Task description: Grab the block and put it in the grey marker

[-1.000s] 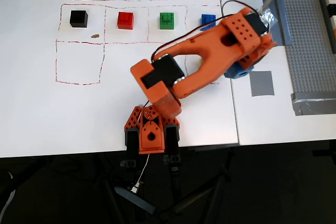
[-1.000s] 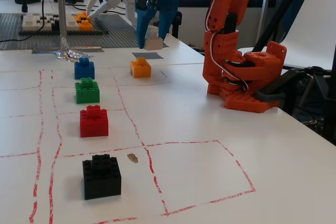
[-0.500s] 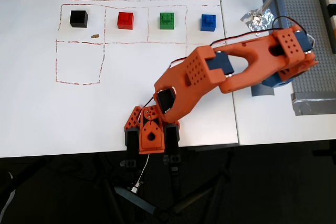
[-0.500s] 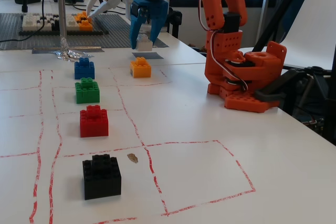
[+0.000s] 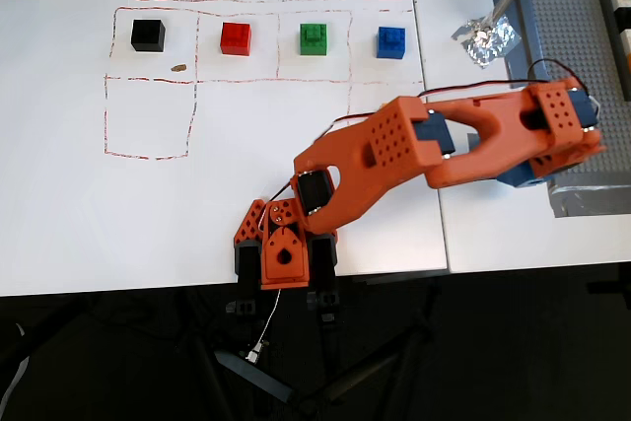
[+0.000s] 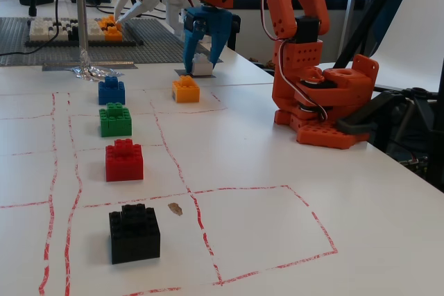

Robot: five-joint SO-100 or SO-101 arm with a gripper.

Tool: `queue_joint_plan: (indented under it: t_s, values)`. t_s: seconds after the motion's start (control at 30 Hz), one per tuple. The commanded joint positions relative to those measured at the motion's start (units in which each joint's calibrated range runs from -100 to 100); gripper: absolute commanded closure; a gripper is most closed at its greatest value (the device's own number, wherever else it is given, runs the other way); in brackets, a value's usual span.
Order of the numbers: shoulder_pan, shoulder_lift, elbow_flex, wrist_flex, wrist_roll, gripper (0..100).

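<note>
In the fixed view, the gripper's (image 6: 202,60) blue fingers (image 6: 216,36) straddle the white block (image 6: 202,64) (resting on the grey marker (image 6: 186,73)); whether they grip it, I cannot tell.

Orange arm folded across a white bench beside a row of coloured bricks.

From above, the arm (image 5: 424,145) reaches from its base at the bench's (image 5: 246,214) near edge up toward the upper right, where the end effector (image 5: 284,268) hangs; its fingers' stance cannot be judged. In red-lined squares sit a black brick (image 5: 148,35), red brick (image 5: 236,38), green brick (image 5: 314,39) and blue brick (image 5: 391,42). Crumpled foil (image 5: 485,37) lies upper right.
</note>
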Motion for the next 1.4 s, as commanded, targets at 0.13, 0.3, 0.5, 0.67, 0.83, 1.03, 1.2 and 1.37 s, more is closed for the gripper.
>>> queue_joint_plan:
  t_s: [0.13,0.3,0.5,0.67,0.83,1.03,1.2,1.37]
  values:
    - [0.9,-2.7,-6.0,0.7,0.1,98]
    - [0.3,-3.6,-4.6,1.2,-0.1,85]
    - [-0.8,-5.4,-3.1,1.7,-0.2,67]
    - [-2.5,-7.9,-2.5,1.7,-0.9,63]
    - [-3.6,-14.1,-1.5,4.6,-0.3,68]
    - [-3.7,-23.5,0.2,6.4,1.4,77]
    - [-2.9,-28.4,1.1,7.9,2.8,89]
    - [-2.9,-38.1,8.3,10.0,3.8,100]
